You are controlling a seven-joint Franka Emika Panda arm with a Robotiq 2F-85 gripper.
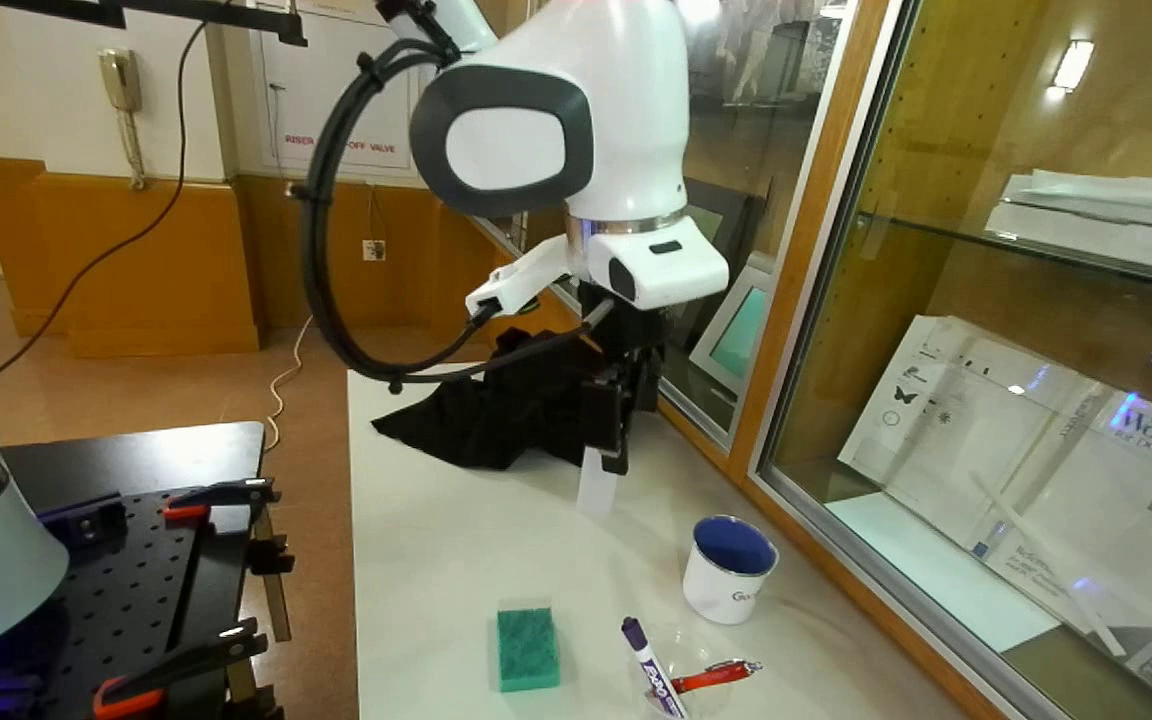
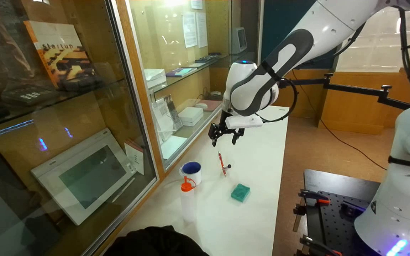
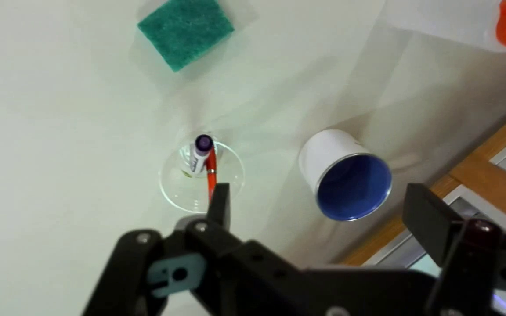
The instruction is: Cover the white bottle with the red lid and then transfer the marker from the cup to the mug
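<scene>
The white bottle (image 2: 188, 206) stands upright with the red lid (image 2: 187, 185) at its top and a thin red loop beside it. In the wrist view the bottle (image 3: 446, 19) is at the top right edge. The marker (image 3: 200, 156), white with a dark purple cap, leans in the clear cup (image 3: 161, 184); it also shows in an exterior view (image 1: 653, 665). The white mug (image 1: 721, 590) with blue inside stands between cup and bottle. My gripper (image 3: 319, 204) is open and empty, above the table; the mug (image 3: 323, 153) shows between its fingers in the wrist view.
A red pen (image 1: 716, 675) is also in the cup. A green sponge (image 2: 240, 192) lies on the white table. A black cloth (image 2: 155, 243) is heaped near the bottle. A wood-framed glass cabinet (image 1: 786, 300) runs along the table's edge, close to mug and bottle.
</scene>
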